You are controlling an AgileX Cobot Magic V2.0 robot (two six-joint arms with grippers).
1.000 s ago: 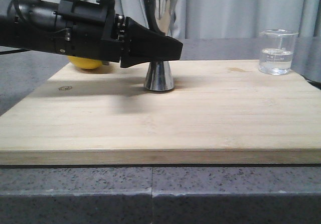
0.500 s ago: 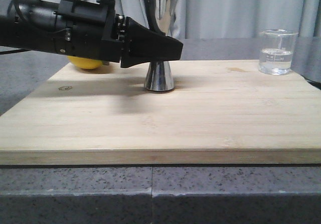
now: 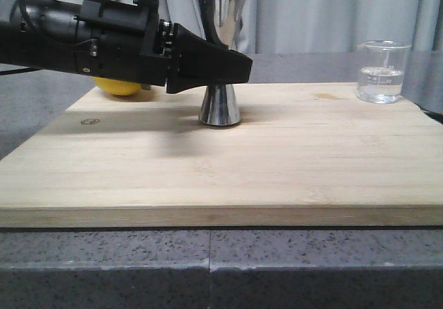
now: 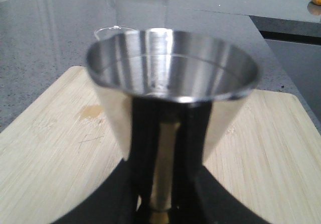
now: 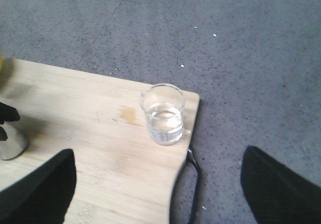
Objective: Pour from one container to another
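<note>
Wooden board (image 3: 291, 163) on a speckled grey counter (image 3: 208, 267), pale curtains (image 3: 318, 11) behind.
Left gripper (image 3: 232, 66) clamps the steel cup (image 3: 220, 104); beaker (image 3: 381, 71) (part-full) sits well right of it; right gripper (image 5: 155, 194) spread open.

Bare board (image 3: 311, 156) between jigger (image 3: 220, 59) and beaker (image 3: 382, 72).
</note>
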